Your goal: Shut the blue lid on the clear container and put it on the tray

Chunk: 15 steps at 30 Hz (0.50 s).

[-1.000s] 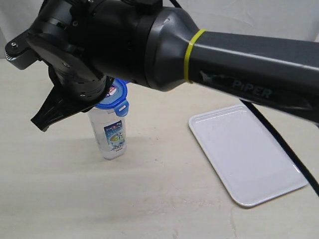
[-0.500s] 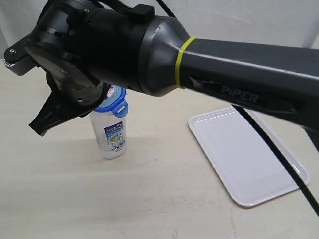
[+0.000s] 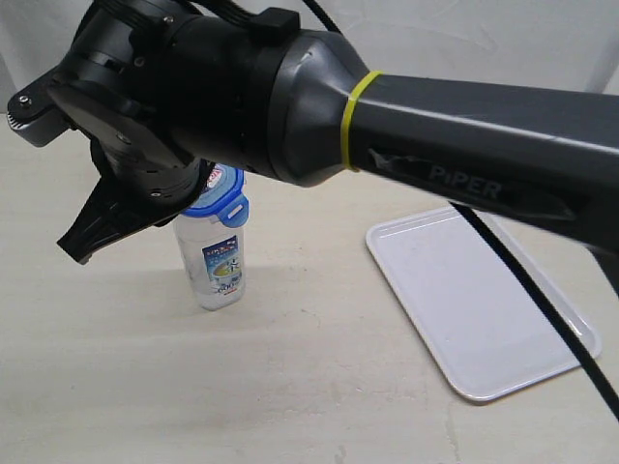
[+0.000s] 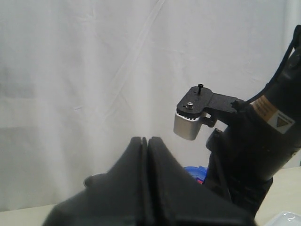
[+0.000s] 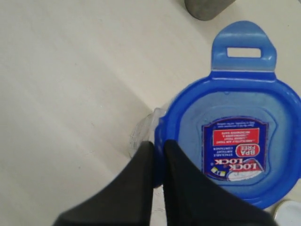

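Observation:
The clear container (image 3: 218, 261) stands upright on the table, its printed label facing the exterior camera. The blue lid (image 3: 219, 201) rests on its mouth, sticker side up. My right gripper (image 3: 200, 188) has reached across to the left and is shut on the lid's rim. In the right wrist view the gripper (image 5: 159, 146) pinches the lid (image 5: 235, 141) at its edge, and part of the container's rim (image 5: 141, 134) shows beside the lid. The white tray (image 3: 484, 300) lies to the right, with nothing on it. My left gripper (image 4: 146, 141) is held up in the air, shut and holding nothing.
The right arm's thick forearm (image 3: 455, 126) spans the upper exterior view above the tray. A grey steel cup (image 5: 207, 7) stands just beyond the lid. A white curtain (image 4: 94, 70) hangs behind the table.
Over the last second the right arm shifted slightly and the lid came down a little onto the container's mouth. Nothing has visibly moved in the last half second.

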Each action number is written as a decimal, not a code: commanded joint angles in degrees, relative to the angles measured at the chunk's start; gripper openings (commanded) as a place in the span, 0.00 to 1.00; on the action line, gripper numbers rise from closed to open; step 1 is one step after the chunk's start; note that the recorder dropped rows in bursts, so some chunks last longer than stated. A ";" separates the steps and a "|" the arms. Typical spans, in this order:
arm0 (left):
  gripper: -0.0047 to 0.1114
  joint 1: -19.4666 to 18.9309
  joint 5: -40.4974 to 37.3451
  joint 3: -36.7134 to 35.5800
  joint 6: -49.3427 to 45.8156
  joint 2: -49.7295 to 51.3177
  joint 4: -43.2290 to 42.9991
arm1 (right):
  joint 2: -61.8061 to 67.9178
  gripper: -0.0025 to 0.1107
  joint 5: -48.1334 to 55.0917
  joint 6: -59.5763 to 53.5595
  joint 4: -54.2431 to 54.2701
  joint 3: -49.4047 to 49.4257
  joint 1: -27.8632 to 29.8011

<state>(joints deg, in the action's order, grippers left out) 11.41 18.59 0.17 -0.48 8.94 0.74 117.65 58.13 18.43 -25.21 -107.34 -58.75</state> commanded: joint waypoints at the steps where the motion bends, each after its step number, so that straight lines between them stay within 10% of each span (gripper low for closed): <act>1: 0.04 0.36 -0.14 -0.17 0.48 -0.28 -0.08 | 0.12 0.06 0.02 -0.98 -0.16 -0.32 -0.05; 15: 0.04 0.36 -0.14 -0.17 0.48 -0.28 -0.08 | 0.12 0.23 -0.22 -1.08 -1.29 -0.58 -0.05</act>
<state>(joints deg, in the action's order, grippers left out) 11.41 18.59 0.17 -0.48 8.94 0.74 117.74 58.24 17.70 -25.67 -107.46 -58.75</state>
